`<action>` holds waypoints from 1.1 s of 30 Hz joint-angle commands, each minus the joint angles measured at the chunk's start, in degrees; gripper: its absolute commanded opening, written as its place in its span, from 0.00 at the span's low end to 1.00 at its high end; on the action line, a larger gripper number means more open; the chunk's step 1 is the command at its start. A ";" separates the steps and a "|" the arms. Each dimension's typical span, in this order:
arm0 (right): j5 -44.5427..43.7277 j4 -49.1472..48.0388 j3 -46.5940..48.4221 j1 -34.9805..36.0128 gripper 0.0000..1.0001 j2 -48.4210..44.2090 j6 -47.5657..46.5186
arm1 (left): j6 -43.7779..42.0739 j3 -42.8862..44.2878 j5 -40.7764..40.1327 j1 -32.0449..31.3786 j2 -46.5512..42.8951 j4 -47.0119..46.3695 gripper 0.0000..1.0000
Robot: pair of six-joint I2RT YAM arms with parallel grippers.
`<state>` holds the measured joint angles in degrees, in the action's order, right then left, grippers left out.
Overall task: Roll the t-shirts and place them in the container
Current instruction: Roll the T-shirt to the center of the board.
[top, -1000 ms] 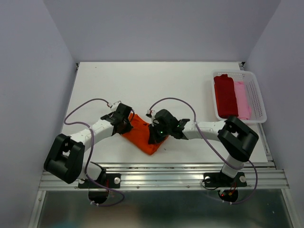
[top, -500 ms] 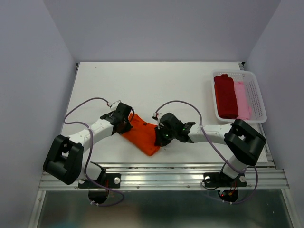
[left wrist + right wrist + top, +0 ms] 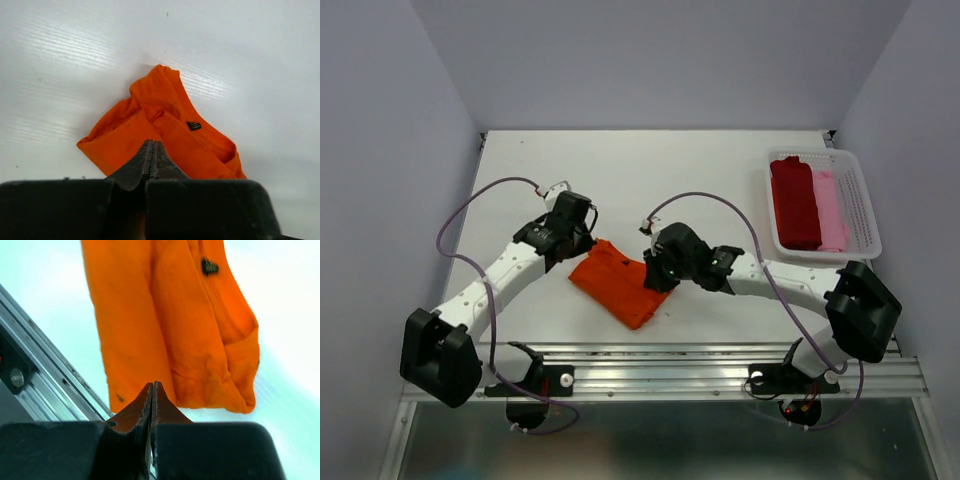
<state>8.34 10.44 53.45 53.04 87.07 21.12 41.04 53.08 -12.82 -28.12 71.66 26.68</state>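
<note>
Found the left gripper (image 3: 578,238) drawn back since a second ago: off the orange t-shirt (image 3: 616,285), where it had sat on the 9 o'clock edge, and now just beside the cloth's 11 o'clock corner, with the left arm stretched out longer across the table (image 3: 670,180). Found the right gripper (image 3: 653,277) at the shirt's 3 o'clock edge much as before, but with that arm's elbow swung out toward 4 o'clock. Left more of the orange cloth uncovered than before.

Saw both pairs of fingers pressed flat together in the wrist views, with no gap and no cloth pinched between them, tips hanging over the shirt. Lay folded into a rough oblong near the table's 6 o'clock edge, close to the aluminium rail (image 3: 660,365), slanting from 10 to 4 o'clock.

Held a white lattice basket (image 3: 865,205) at the table's 3 o'clock side, well apart, with a dark red t-shirt (image 3: 794,200) and a pale pink t-shirt (image 3: 831,212) side by side inside. Trailed purple cables (image 3: 698,196) in loops above both arms, clear of the cloth.

Showed a small dark label (image 3: 193,126) sewn near the collar; could not read its writing.
</note>
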 commanded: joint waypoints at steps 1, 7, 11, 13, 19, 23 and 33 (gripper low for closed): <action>-6.22 2.66 5.08 3.99 0.01 -2.08 -2.67 | -2.01 4.31 -3.09 1.13 -2.84 3.99 0.03; -21.86 3.36 10.96 14.62 0.29 2.91 -6.44 | -5.35 5.90 -2.48 10.00 -5.82 6.72 0.03; -29.41 3.36 15.36 19.19 0.49 8.80 -9.77 | -8.07 6.51 -2.03 16.86 -9.07 7.69 0.03; -31.88 3.36 16.85 20.70 0.54 11.10 -10.92 | -8.60 7.03 -2.21 18.71 -9.96 8.48 0.03; -39.00 3.19 21.34 23.51 0.58 19.01 -13.04 | -9.57 6.43 -1.60 22.14 -11.54 9.01 0.03; -43.92 2.75 23.19 24.04 0.60 22.88 -14.53 | -9.48 4.93 -0.81 22.41 -11.80 8.31 0.03; -46.22 0.55 23.54 24.57 0.60 29.64 -14.45 | -9.75 3.79 0.07 22.84 -11.63 7.25 0.03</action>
<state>-33.98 13.26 75.68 77.32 113.03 6.68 32.56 57.45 -13.13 -5.74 60.88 34.59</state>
